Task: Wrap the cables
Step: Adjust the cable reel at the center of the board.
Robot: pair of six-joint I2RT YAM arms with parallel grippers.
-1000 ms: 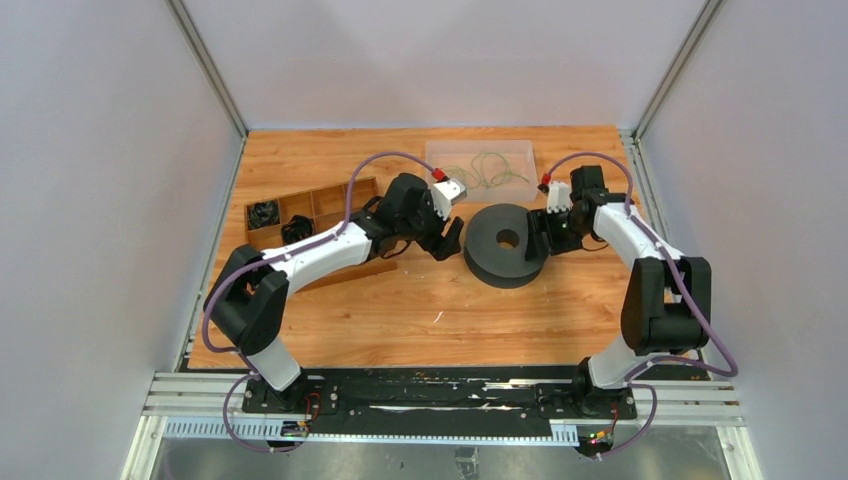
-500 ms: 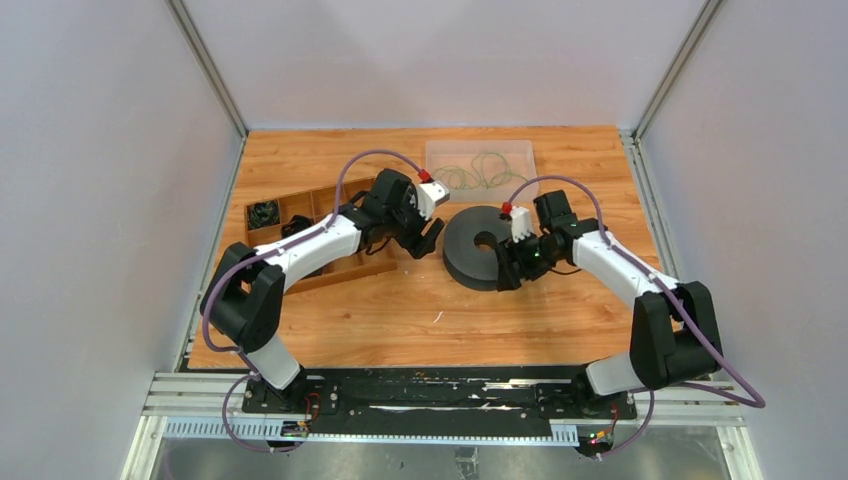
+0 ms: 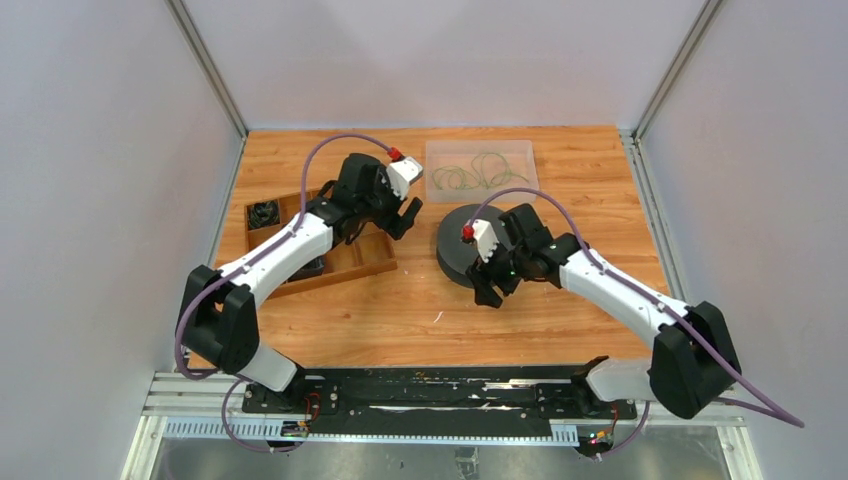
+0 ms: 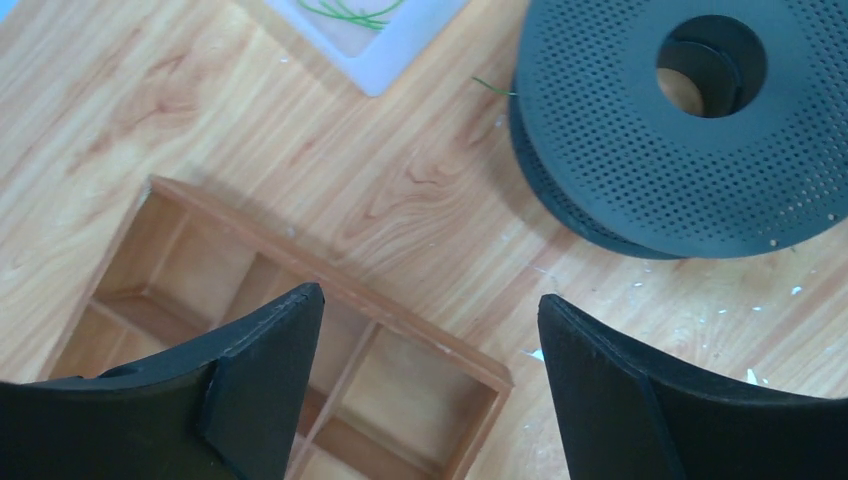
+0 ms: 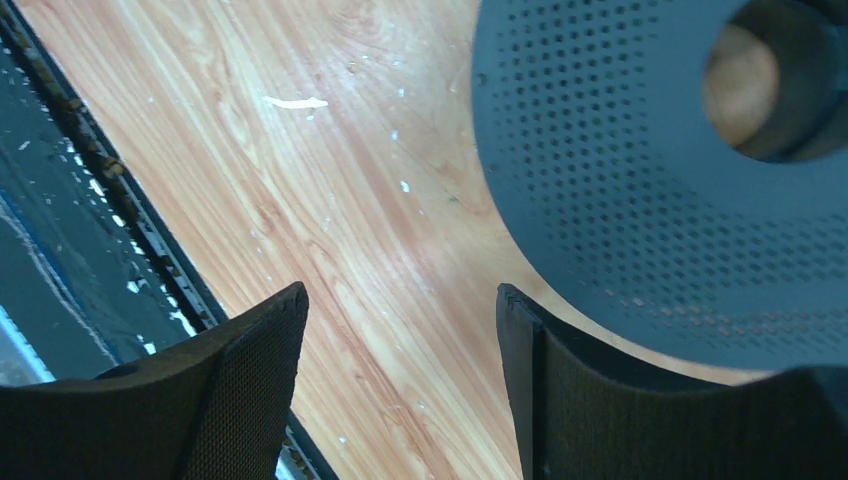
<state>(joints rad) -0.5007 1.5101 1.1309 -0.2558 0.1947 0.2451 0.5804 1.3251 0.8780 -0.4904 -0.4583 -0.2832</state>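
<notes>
From above, you see the cables (image 3: 478, 172) as thin olive-green loops lying loose in the clear tray (image 3: 432, 150) at the far side of the table (image 3: 560, 310). The wooden divided box (image 3: 345, 262) holds a black cord bundle (image 3: 264, 213) in its far-left compartment. Your left gripper (image 3: 405, 216) hovers by the box's right end. Your right gripper (image 3: 487, 291) is at the near rim of the black perforated spool (image 3: 452, 245).

Left wrist: jaws spread wide, nothing between them.

Right wrist: jaws likewise apart, holding nothing, beside the spool.
</notes>
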